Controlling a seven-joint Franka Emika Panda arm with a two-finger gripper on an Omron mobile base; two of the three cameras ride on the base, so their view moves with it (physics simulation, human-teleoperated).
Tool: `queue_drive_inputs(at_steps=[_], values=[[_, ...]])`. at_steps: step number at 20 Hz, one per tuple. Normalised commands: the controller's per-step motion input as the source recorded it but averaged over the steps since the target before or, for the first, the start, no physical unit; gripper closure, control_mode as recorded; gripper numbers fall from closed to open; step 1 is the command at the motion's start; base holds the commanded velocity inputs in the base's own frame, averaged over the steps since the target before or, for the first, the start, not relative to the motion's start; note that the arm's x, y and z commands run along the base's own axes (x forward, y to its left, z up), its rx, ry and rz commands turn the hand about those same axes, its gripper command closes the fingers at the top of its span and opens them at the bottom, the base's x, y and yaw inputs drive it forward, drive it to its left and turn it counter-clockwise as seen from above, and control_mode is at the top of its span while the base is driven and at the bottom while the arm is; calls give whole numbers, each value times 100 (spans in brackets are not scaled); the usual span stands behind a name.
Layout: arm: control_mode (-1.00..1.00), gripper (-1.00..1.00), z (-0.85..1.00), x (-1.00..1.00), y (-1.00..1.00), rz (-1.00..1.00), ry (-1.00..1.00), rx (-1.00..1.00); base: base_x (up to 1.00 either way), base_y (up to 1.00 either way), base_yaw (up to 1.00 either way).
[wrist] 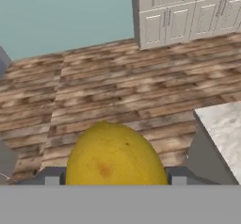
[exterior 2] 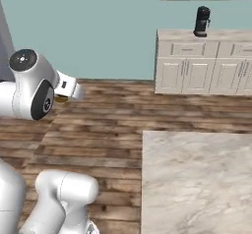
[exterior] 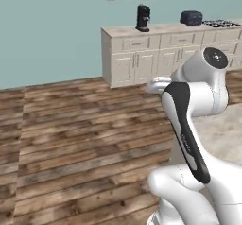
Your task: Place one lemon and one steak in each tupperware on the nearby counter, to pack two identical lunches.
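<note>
1. The lemon [wrist: 115, 155] sits close against the hand camera, clamped between the gripper [wrist: 113, 176] fingers.
2. It hangs above the wooden floor [wrist: 117, 91].
3. A marble counter [wrist: 223, 126] corner lies nearby, to the right.

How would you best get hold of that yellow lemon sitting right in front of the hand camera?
Across its rounded middle, one finger on each side. The lemon already sits that way: the gripper has a dark finger tip at each flank of its widest part, apparently carrying it above the wooden floor. The smooth, bulging shape would likely slip from a grip nearer an end.
</note>
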Motion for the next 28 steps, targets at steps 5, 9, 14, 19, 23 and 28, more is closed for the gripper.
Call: queue_drive_inputs(at_steps=[5, 9, 14, 19, 23, 28], values=[[100, 100, 0, 0, 0, 0, 0, 0, 68, 17, -45], [100, 100, 0, 0, 0, 0, 0, 0, 77, 44, -42], [100, 100, 0, 0, 0, 0, 0, 0, 77, 78, -39], [100, 100, 0, 0, 0, 0, 0, 0, 75, 75, -38], [100, 100, 0, 0, 0, 0, 0, 0, 59, 34, -39], [100, 100, 0, 0, 0, 0, 0, 0, 36, 20, -43]])
